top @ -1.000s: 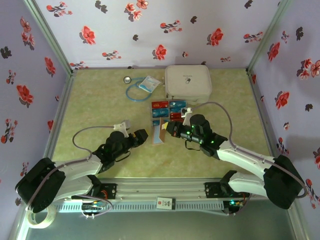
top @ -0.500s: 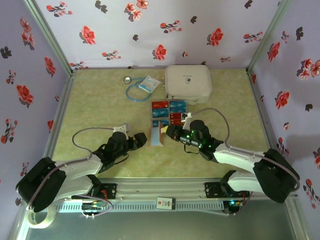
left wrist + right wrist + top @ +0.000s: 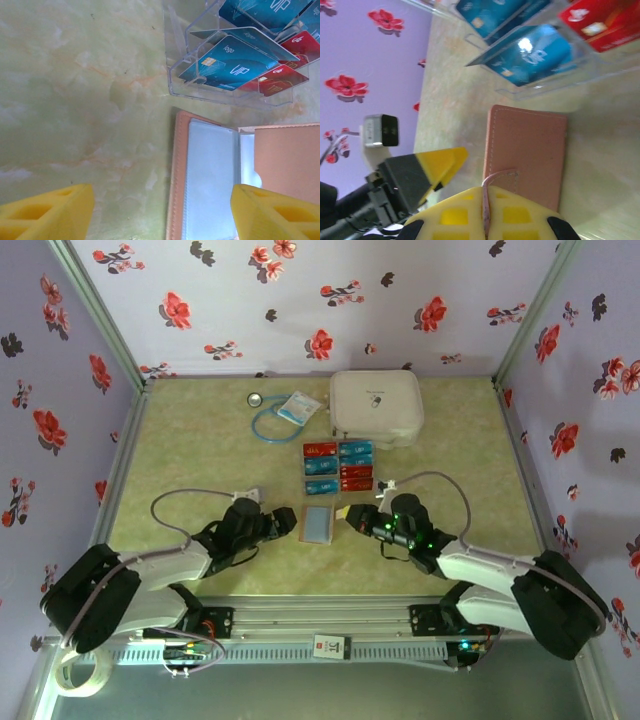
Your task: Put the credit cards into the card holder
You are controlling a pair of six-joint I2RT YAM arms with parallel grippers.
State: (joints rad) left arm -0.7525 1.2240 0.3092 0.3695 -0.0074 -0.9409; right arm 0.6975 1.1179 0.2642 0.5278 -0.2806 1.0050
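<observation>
The pinkish-brown card holder (image 3: pixel 318 523) lies open on the table between my two grippers, its clear sleeves (image 3: pixel 210 185) facing up. My right gripper (image 3: pixel 347 512) is shut on the holder's thin strap (image 3: pixel 486 210), holding the pink cover (image 3: pixel 527 155) out to the right. My left gripper (image 3: pixel 283 518) stands open just left of the holder; its yellow fingers (image 3: pixel 55 210) straddle the holder's left edge without touching it. The red and blue credit cards (image 3: pixel 338 465) stand in a clear plastic rack (image 3: pixel 225 92) just beyond the holder.
A large white zip case (image 3: pixel 375 407) sits at the back behind the rack. A blue looped cord (image 3: pixel 268 423), a small packet (image 3: pixel 298 407) and a round metal piece (image 3: pixel 256 398) lie at the back left. Flowered walls enclose the table on three sides.
My right gripper has drawn back toward the near right with the strap, and the holder has gone from propped up to lying open on its back, its cover still held up. The left gripper has opened a little.
</observation>
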